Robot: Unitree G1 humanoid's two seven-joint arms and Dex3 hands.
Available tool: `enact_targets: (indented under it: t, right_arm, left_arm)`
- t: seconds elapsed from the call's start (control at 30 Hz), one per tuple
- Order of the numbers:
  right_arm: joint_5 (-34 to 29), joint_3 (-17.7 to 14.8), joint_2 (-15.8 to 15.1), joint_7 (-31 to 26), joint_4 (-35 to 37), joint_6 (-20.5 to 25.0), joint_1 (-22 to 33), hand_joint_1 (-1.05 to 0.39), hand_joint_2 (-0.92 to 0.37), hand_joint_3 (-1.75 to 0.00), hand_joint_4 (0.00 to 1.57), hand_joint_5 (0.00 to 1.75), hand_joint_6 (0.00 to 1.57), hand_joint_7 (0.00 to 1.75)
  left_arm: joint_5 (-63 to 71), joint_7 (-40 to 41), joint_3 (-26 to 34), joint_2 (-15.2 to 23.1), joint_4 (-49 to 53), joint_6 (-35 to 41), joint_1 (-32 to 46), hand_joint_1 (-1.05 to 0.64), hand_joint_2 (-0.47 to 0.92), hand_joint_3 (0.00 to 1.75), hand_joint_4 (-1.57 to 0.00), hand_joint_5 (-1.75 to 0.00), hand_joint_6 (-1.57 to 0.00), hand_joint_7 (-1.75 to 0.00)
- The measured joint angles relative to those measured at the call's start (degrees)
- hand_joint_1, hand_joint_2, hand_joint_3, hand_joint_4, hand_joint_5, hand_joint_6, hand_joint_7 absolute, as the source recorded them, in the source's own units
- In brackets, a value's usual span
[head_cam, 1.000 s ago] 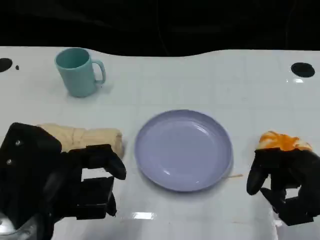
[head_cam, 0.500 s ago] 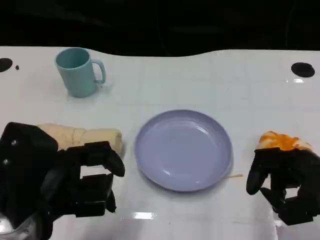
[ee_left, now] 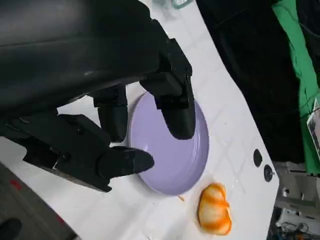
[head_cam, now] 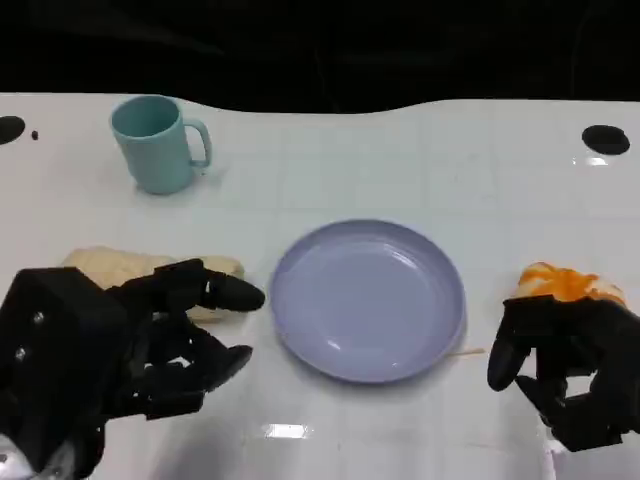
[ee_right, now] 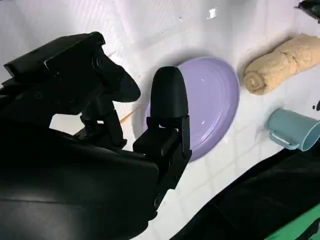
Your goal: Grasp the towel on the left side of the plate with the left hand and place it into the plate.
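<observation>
Black left hand (head_cam: 120, 345) — fingers spread — hovers in front of the towel (head_cam: 120, 266).

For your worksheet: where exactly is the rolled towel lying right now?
In the head view the rolled towel lies on the table left of the plate, partly behind the left hand, with the mug farther back.

Both hands are black, blocky-shelled, glossy-fingered.

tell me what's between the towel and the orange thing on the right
The purple plate lies between the rolled towel and the orange object, as the head view shows.
</observation>
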Motion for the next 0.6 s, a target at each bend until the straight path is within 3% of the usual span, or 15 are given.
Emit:
enact_targets:
  t: [0.13,0.43,0.5,0.6]
  right_arm:
    - [-0.4,0.4,0.0,-0.1,-0.2,0.4,-0.1,0.02,-0.55,-1.11,0.73,1.75,0.70,1.44]
    - [-0.8,1.2,0.1,-0.3,-1.0,1.8,-0.4,0.01,-0.55,-1.12,0.72,1.75,0.70,1.44]
    - [-0.8,1.3,0.2,-0.4,-1.1,1.9,-0.4,0.02,-0.55,-1.11,0.73,1.75,0.70,1.44]
    - [-0.8,1.4,0.2,-0.6,-1.2,1.9,-0.4,0.02,-0.55,-1.11,0.74,1.75,0.70,1.44]
  left_arm:
    - [3.6,0.2,-0.4,0.6,3.1,-5.8,-1.0,-0.13,0.92,0.08,-0.46,-1.12,-0.67,-0.44]
    - [15.8,-0.7,-4.7,6.9,10.5,-14.3,-8.2,-0.30,0.91,0.01,-0.34,-0.90,-0.56,-0.23]
    - [18.6,-1.1,-5.8,7.9,11.8,-14.7,-9.7,-0.34,0.91,0.00,-0.28,-0.72,-0.49,-0.11]
    - [26.3,-2.7,-9.9,12.4,15.0,-16.9,-12.9,-0.40,0.90,0.00,-0.29,-0.45,-0.42,-0.02]
